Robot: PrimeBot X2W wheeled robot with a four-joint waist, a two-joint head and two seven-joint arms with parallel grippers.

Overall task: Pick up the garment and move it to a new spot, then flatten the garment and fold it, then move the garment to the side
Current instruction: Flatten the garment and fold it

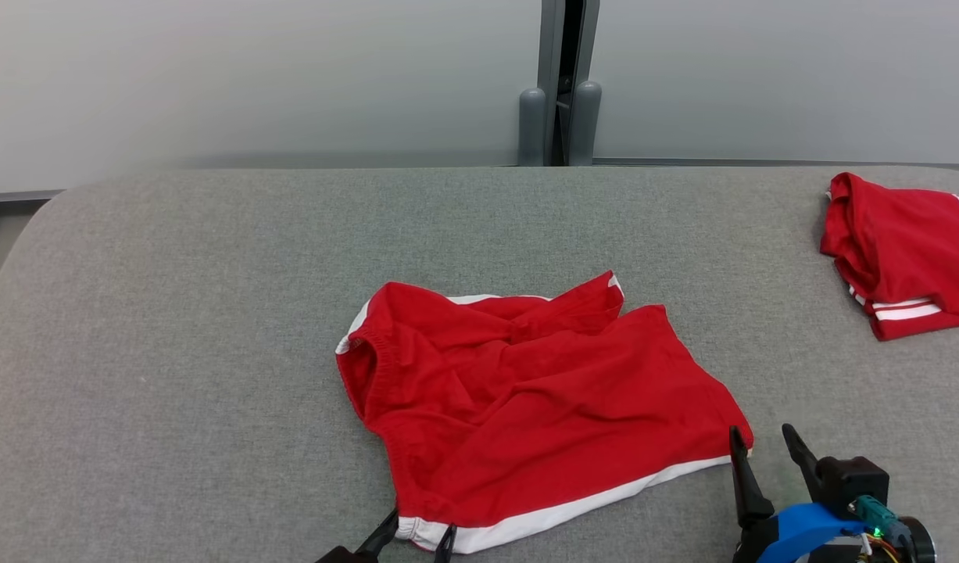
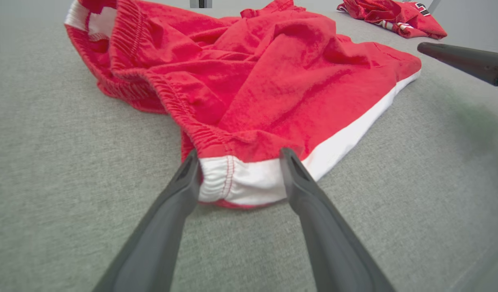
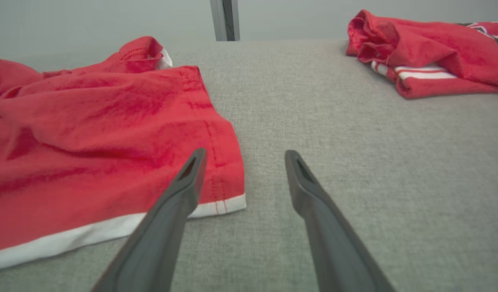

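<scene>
The garment (image 1: 526,391) is a pair of red shorts with a white hem band, lying rumpled on the grey padded table (image 1: 174,313). My left gripper (image 1: 421,522) is open at its near left corner. In the left wrist view the white corner of the garment (image 2: 273,81) lies between the spread fingers of that gripper (image 2: 240,156), which do not squeeze it. My right gripper (image 1: 760,430) stands open at the near right corner. In the right wrist view its left finger overlaps the edge of the garment (image 3: 90,134), and bare table shows between the fingers of the gripper (image 3: 245,153).
A second red garment (image 1: 909,250) with white stripes lies bunched at the table's far right edge, also seen as a red heap (image 3: 427,52) ahead of the right gripper. A grey post (image 1: 561,86) stands behind the table against a pale wall.
</scene>
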